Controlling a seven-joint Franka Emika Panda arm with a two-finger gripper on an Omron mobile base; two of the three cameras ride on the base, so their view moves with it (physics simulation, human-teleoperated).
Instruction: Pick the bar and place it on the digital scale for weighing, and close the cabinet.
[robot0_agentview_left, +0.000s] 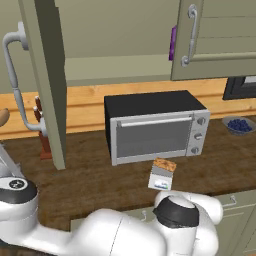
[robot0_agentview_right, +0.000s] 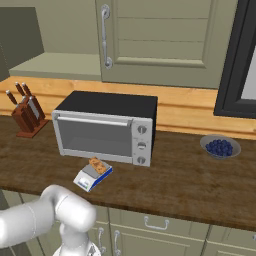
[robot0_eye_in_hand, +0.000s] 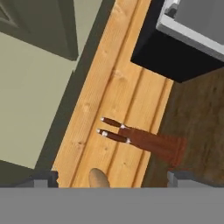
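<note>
1 arm folded low | end effector open, empty | over knife block

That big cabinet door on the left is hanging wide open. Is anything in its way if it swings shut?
Nothing visible blocks it. The open cabinet door hangs above the counter; the knife block behind it looks low, and the toaster oven sits off to its right. The bar already lies on the digital scale.

I see a dark wooden table running along a light wood-panelled wall strip. A silver-and-black toaster oven sits mid-table, a knife block near the left end, a bowl of blueberries toward the right. Grey-green drawers line the front below.
</note>
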